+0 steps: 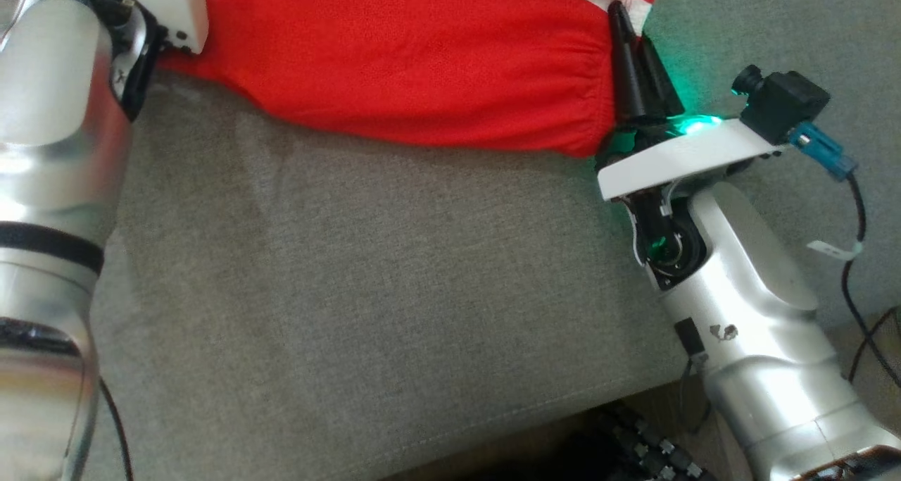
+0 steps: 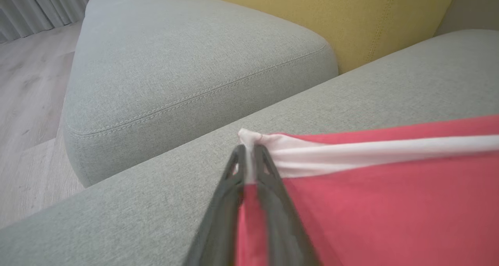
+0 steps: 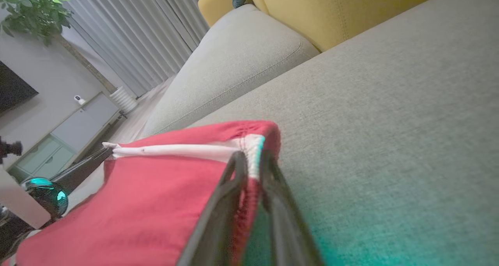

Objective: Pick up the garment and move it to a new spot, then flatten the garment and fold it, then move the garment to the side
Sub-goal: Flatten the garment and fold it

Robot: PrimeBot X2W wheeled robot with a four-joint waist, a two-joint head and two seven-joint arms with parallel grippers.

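Gripping is confirmed on the left: the left gripper (image 2: pixel 246 151) has both dark fingers pinched together on a corner of the red jersey (image 1: pixel 422 58), right at its white trim (image 2: pixel 370 153), and a small tuft of white cloth pokes out past the tips.

From there the jersey runs rightward as one broad red span across the grey seat cushion (image 1: pixel 352 270). Its near hem sags toward the upholstery; whether it rests there or hangs just above cannot be determined.

At the right end, the right gripper (image 1: pixel 626 23) is likewise clamped on the opposite corner. The gathered red fabric and striped trim sit between its fingers, which point toward the yellow back cushion (image 3: pixel 351 9).

Assessment: the two corner holds, set well apart, serve to keep the cloth stretched wide so it can be laid flat without bunching. The cloth lies between and behind the fingertips, with a little beyond them.
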